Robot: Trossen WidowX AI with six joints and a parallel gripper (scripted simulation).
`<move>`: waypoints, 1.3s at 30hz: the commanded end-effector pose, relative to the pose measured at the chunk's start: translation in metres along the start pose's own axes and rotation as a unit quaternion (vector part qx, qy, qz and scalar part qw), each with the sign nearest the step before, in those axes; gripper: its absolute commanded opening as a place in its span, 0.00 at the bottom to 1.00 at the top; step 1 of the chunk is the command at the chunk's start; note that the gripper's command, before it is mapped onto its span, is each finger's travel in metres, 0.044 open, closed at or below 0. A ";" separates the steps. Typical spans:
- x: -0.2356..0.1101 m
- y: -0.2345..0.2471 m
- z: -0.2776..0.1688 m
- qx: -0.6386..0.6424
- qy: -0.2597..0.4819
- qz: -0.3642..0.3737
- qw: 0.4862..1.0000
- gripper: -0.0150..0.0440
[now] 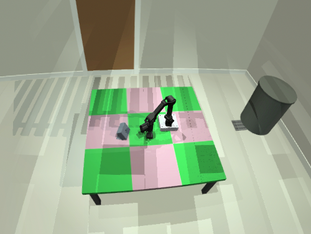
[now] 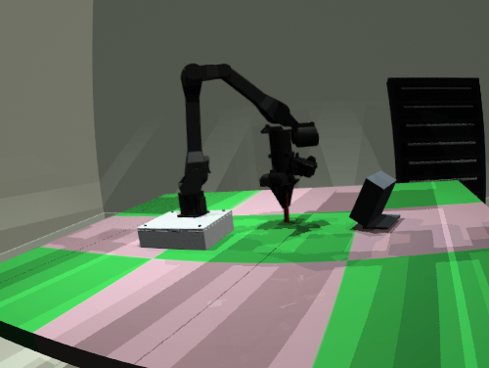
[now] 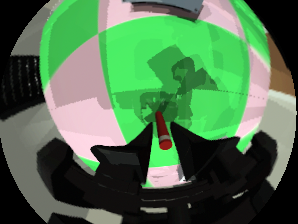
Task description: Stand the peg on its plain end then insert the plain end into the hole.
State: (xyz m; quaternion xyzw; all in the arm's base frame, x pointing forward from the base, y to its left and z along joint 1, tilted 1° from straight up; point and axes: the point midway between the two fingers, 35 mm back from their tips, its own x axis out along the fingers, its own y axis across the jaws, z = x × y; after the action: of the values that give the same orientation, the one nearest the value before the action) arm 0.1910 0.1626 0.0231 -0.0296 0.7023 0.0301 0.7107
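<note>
The red peg (image 2: 287, 215) (image 3: 161, 129) stands upright on the table, its white band near the top end and its plain end down. My gripper (image 1: 149, 135) (image 2: 287, 206) (image 3: 161, 124) points down around the peg's upper part. Its fingers are partly open, one on each side of the peg, with a narrow gap to it on both sides in the wrist view. The grey sloped panel (image 1: 123, 131) (image 2: 373, 200) stands apart from the gripper, on the side away from the arm's base. Only its lower edge (image 3: 170, 9) shows in the wrist view. Its hole cannot be seen.
The arm's white base box (image 1: 168, 127) (image 2: 186, 230) stands behind the gripper. The table (image 1: 115, 183) (image 2: 244, 303) has green and pink squares, with shadows across them. A dark cylinder (image 1: 269, 106) stands on the floor beyond the table, and a black slatted object (image 2: 437, 132) stands behind it.
</note>
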 end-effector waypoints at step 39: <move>-0.077 0.002 0.010 -0.012 -0.015 -0.001 1.000 0.25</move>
State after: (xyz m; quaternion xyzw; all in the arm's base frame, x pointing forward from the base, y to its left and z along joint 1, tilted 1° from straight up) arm 0.1967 0.1646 0.1007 -0.0314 0.6990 0.0351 0.7136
